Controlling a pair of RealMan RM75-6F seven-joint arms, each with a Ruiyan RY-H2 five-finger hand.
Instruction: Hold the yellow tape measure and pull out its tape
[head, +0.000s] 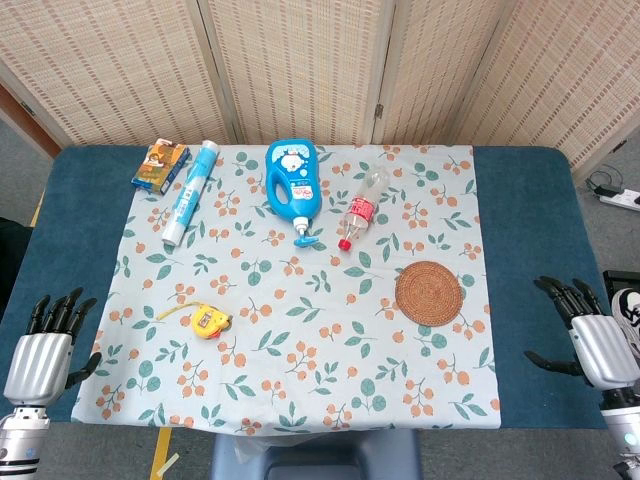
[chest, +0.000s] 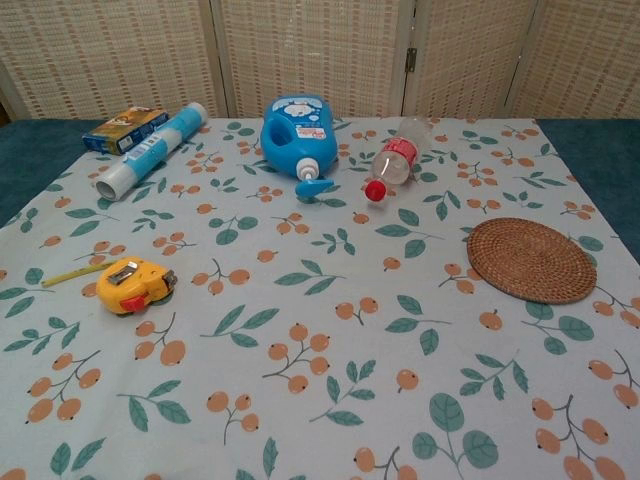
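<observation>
The yellow tape measure (head: 209, 320) lies on the floral tablecloth at the front left, with a short length of yellow tape sticking out to its left; the chest view shows the tape measure (chest: 133, 285) at mid left. My left hand (head: 45, 350) hovers above the table's front left corner, fingers spread and holding nothing, well left of the tape measure. Over at the front right edge my right hand (head: 590, 335) is likewise empty with fingers apart. Neither hand shows in the chest view.
At the back of the cloth lie an orange-blue box (head: 160, 165), a blue-white tube (head: 190, 193), a blue detergent bottle (head: 292, 185) and a clear bottle with a red cap (head: 362, 207). A round woven coaster (head: 429, 292) sits at the right.
</observation>
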